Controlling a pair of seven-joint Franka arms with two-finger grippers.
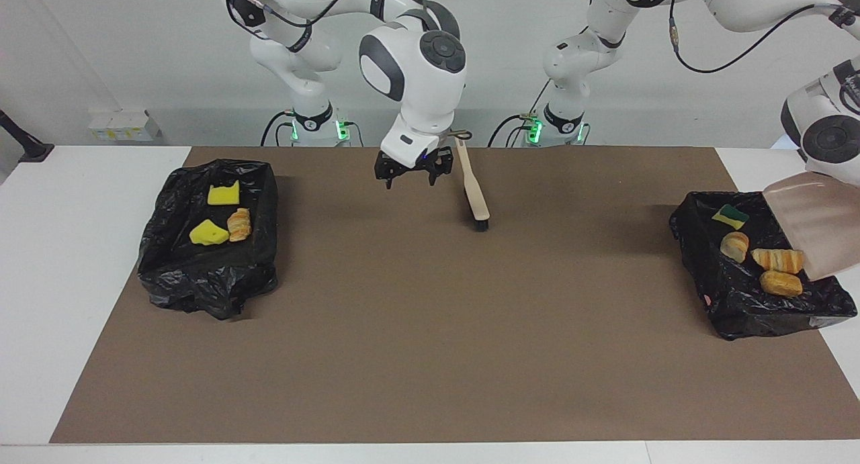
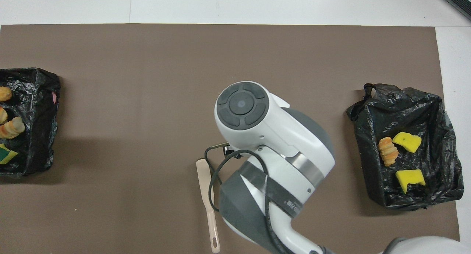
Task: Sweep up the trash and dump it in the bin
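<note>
The trash lies in two black-bag-lined bins. In the bin [image 1: 752, 309] at the left arm's end lie a green-backed sponge scrap [image 1: 730, 215] and three bread lumps [image 1: 777, 258]. The beige dustpan [image 1: 816, 229] hangs steeply tilted and empty over that bin, held up by my left arm [image 1: 828, 135]; its gripper is hidden by the pan. My right gripper [image 1: 411, 170] is open and empty, raised over the mat beside the brush [image 1: 474, 192], which lies on the mat. The brush also shows in the overhead view [image 2: 206, 195].
The bin [image 1: 201, 283] at the right arm's end holds two yellow sponge scraps [image 1: 223, 194] and one bread lump [image 1: 239, 223]. The brown mat [image 1: 430, 336] covers the table. In the overhead view my right arm's wrist [image 2: 241, 105] covers its gripper.
</note>
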